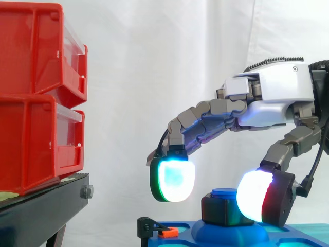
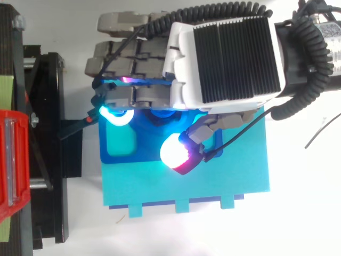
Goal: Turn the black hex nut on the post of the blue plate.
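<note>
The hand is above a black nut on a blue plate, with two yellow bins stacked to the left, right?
Not quite: the side view shows the bins are red, not yellow. The hand is above the black nut on the blue plate.

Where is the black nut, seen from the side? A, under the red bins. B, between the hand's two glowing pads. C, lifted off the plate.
B: the nut sits on the post of the plate, with the finger pad to its left, clear of it, and the thumb pad at its right.
</note>
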You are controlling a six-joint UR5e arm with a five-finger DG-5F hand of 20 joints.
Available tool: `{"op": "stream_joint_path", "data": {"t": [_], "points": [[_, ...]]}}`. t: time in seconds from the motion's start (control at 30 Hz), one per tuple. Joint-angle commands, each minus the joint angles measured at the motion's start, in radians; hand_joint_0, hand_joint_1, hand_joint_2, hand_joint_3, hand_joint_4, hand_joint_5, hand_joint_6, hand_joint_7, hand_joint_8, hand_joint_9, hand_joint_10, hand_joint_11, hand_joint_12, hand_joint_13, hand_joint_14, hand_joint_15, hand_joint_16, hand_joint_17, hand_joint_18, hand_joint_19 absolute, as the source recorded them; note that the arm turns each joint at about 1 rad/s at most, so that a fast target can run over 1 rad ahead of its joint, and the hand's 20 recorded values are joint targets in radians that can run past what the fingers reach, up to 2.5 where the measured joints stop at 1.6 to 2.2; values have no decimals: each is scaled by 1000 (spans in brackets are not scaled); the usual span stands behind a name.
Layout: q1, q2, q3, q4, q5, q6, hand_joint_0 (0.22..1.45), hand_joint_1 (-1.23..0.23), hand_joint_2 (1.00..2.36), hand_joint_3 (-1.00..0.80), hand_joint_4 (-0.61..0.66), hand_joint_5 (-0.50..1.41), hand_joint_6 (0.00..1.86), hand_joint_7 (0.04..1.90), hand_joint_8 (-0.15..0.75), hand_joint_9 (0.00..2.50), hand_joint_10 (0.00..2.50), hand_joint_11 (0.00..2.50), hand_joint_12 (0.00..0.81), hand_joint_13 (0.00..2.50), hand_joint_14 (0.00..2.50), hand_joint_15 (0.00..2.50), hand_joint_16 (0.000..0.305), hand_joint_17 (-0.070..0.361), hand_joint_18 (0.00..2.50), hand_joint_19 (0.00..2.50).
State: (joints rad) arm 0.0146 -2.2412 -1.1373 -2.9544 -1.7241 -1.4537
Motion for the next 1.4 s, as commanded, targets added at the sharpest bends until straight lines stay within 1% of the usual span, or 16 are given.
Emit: {"op": "stream_joint_path", "data": {"t": [0.0, 0.2, 0.7, 0.87, 1.07, 1.2, 1.37], "points": [[-2, 0, -1, -6, 0, -1, 381, -763, 1000, -500, 247, -207, 501, 1059, 278, 399, 3, 120, 396, 426, 3, 97, 64, 143, 322, 115], [-11, 0, -2, -21, -2, -1, 381, -729, 1000, -500, 253, -207, 502, 1064, 285, 401, 3, 119, 397, 428, 4, 100, 64, 143, 318, 121], [-13, 0, -2, -35, 0, -7, 379, -715, 1000, -500, 253, -206, 501, 1065, 286, 398, 3, 125, 400, 427, 4, 103, 64, 144, 315, 125], [-15, 0, -4, -52, 0, -14, 377, -717, 1000, -500, 254, -206, 501, 1066, 290, 399, 3, 124, 401, 431, 4, 103, 64, 145, 316, 120], [-15, 0, -24, -41, 0, -14, 381, -720, 1000, -500, 251, -206, 501, 1066, 286, 398, 3, 118, 399, 430, 3, 101, 64, 144, 315, 122], [-15, 0, -28, -25, -2, -14, 408, -714, 1000, -500, 238, -206, 502, 1065, 275, 394, 3, 115, 387, 423, 4, 102, 61, 138, 299, 128], [-15, 0, -28, -25, -2, -14, 436, -719, 1000, -500, 222, -206, 502, 1065, 265, 392, 3, 114, 375, 415, 4, 101, 59, 132, 285, 139]]}}
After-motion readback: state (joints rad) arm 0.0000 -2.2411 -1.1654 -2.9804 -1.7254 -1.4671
